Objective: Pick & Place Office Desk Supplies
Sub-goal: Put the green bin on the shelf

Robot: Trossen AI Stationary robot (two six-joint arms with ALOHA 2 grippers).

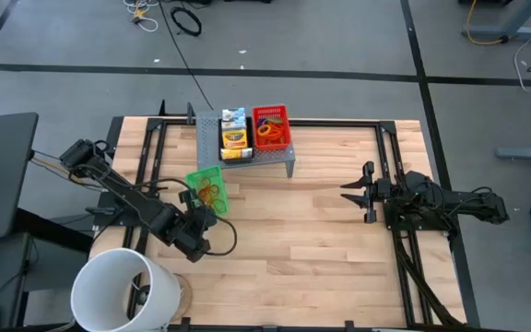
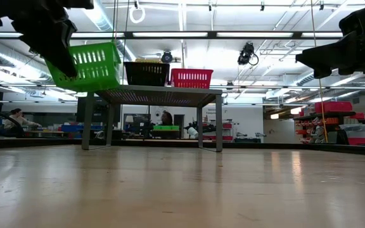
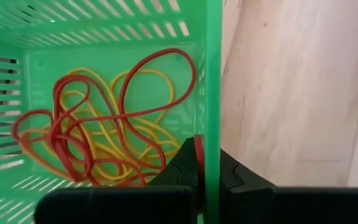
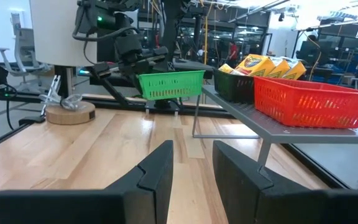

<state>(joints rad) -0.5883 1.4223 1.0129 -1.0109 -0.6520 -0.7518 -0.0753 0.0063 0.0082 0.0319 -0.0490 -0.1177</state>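
Note:
A green mesh tray point(image 1: 206, 184) with red and yellow rubber bands point(image 3: 98, 124) in it hangs in the air, just near-left of the grey riser point(image 1: 264, 155). My left gripper point(image 1: 199, 207) is shut on the tray's near side. On the riser stand a black tray with a yellow-green crayon box point(image 1: 234, 138) and a red tray point(image 1: 271, 126) holding rubber bands. My right gripper point(image 4: 191, 163) stands open and level at the table's right, with nothing between its fingers. My left gripper pinches one side wall of the green tray point(image 3: 212, 134) at its rim, with one finger inside the tray and one outside. The fingers slant down from the table's near-left side. The tray point(image 2: 87, 63) is lifted clear of the table and tilts a little.
A big white bucket point(image 1: 123, 290) stands at the near-left corner, beside a round wooden disc point(image 4: 71, 112). The riser's legs point(image 2: 219, 123) stand on the far middle of the table. Bare wooden tabletop point(image 1: 302, 240) lies between the two arms.

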